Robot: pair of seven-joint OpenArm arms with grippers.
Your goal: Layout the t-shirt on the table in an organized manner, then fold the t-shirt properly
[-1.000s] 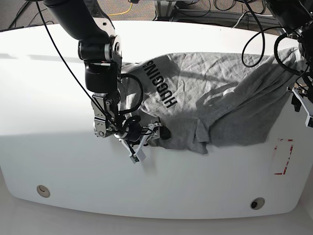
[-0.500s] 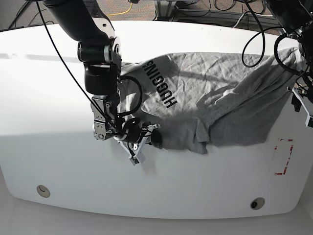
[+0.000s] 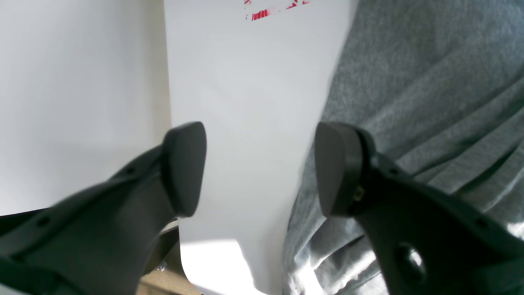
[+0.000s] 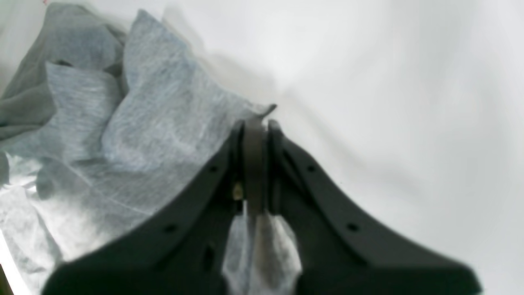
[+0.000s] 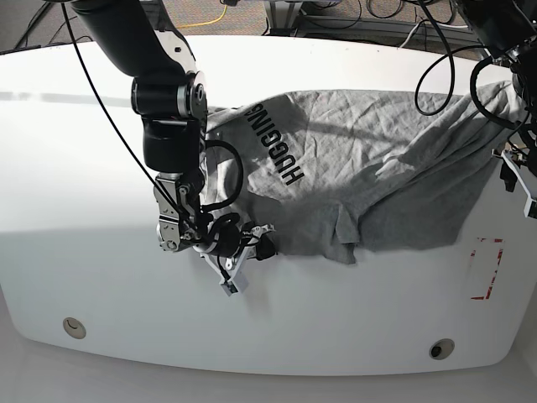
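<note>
Since a second ago the right gripper [image 5: 252, 243] has drawn the shirt's [image 5: 369, 168] lower corner a little toward the table's [image 5: 84, 210] left side. The shirt lies rumpled across the table's middle and right, its black lettering [image 5: 273, 143] facing up. The right gripper is clamped on that grey corner. The left gripper [image 3: 260, 168] hangs spread wide at the shirt's right edge, near the red tape [image 5: 487, 269], holding nothing.
</note>
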